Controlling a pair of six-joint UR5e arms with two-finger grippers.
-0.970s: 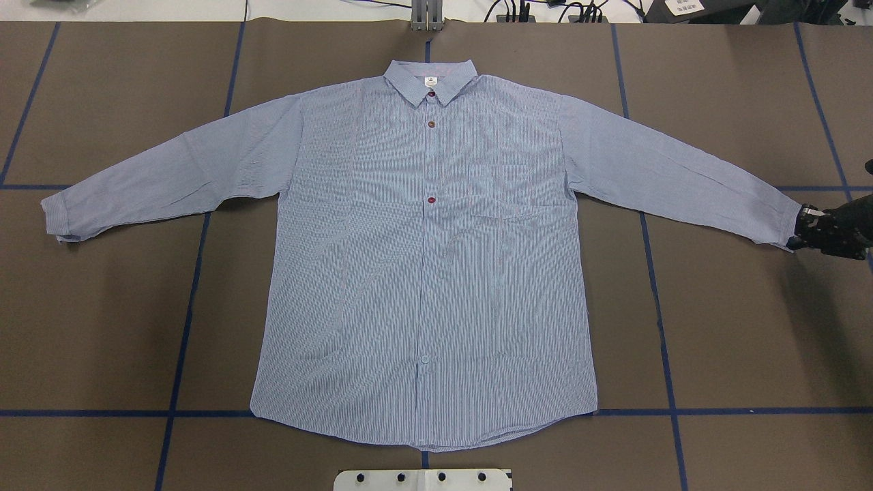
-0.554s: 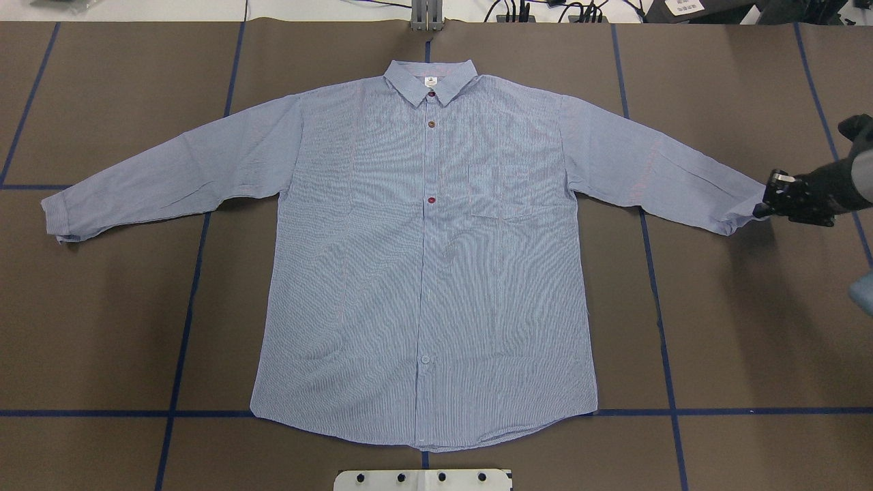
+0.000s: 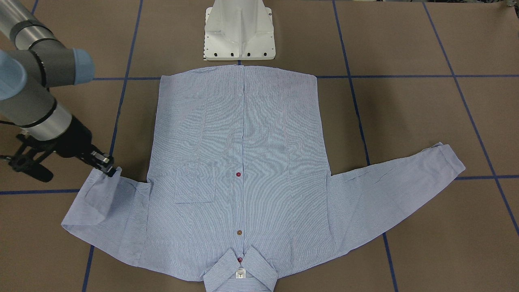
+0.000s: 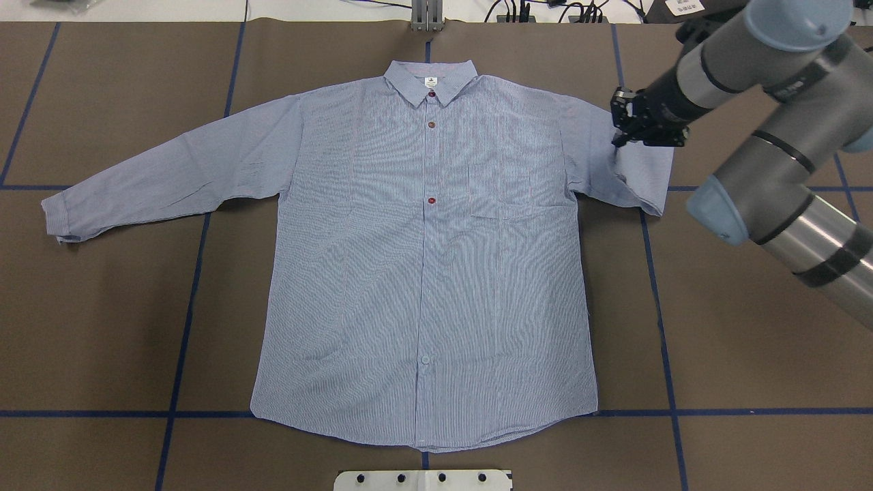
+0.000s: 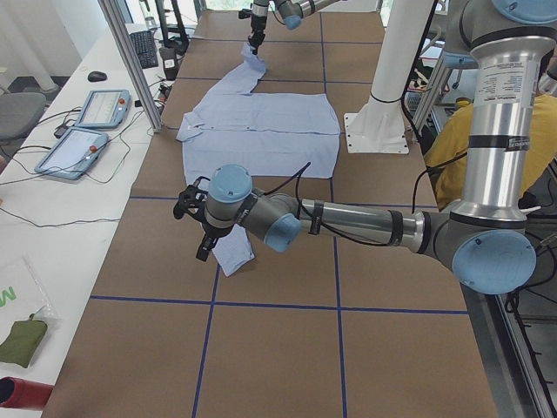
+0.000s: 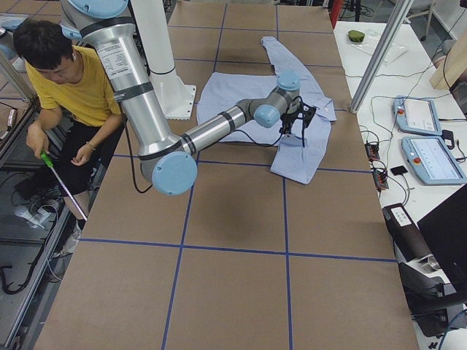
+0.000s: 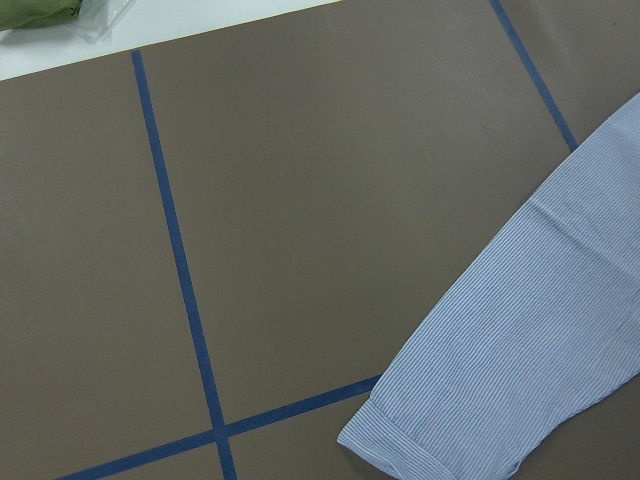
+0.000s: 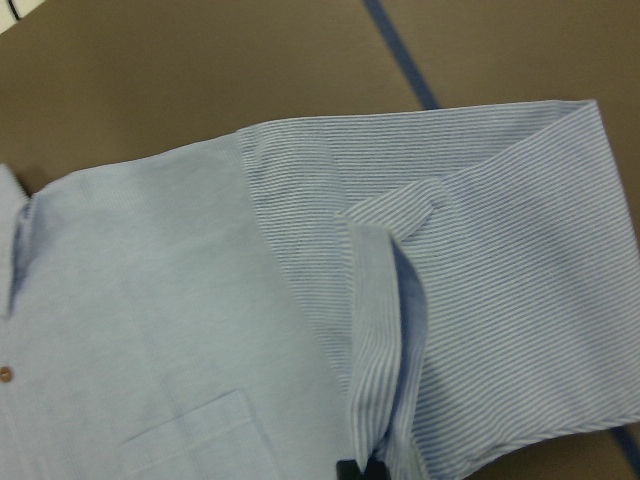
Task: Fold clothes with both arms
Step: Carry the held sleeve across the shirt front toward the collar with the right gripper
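Note:
The light blue striped shirt point(image 4: 423, 273) lies flat, front up, collar at the far edge; it also shows in the front-facing view point(image 3: 243, 142). My right gripper point(image 4: 622, 134) is shut on the right sleeve's cuff point(image 8: 385, 300) and holds it lifted near the right shoulder, the sleeve point(image 4: 644, 177) doubled back on itself. It also shows in the front-facing view point(image 3: 109, 169). The left sleeve point(image 4: 164, 177) lies stretched out, its cuff point(image 7: 400, 445) flat on the table. My left gripper point(image 5: 198, 228) shows only in the exterior left view, near that cuff; I cannot tell if it is open.
The brown table cover carries a grid of blue tape lines point(image 4: 184, 327). The white pedestal base point(image 3: 239, 32) stands at the shirt's hem. A person in a yellow shirt point(image 6: 73, 80) sits beside the robot. Teach pendants point(image 6: 419, 117) lie on the white bench.
My right gripper has carried the right cuff from the table's far right inward toward the shoulder, doubling the sleeve over. The shirt's body and left sleeve have not moved.

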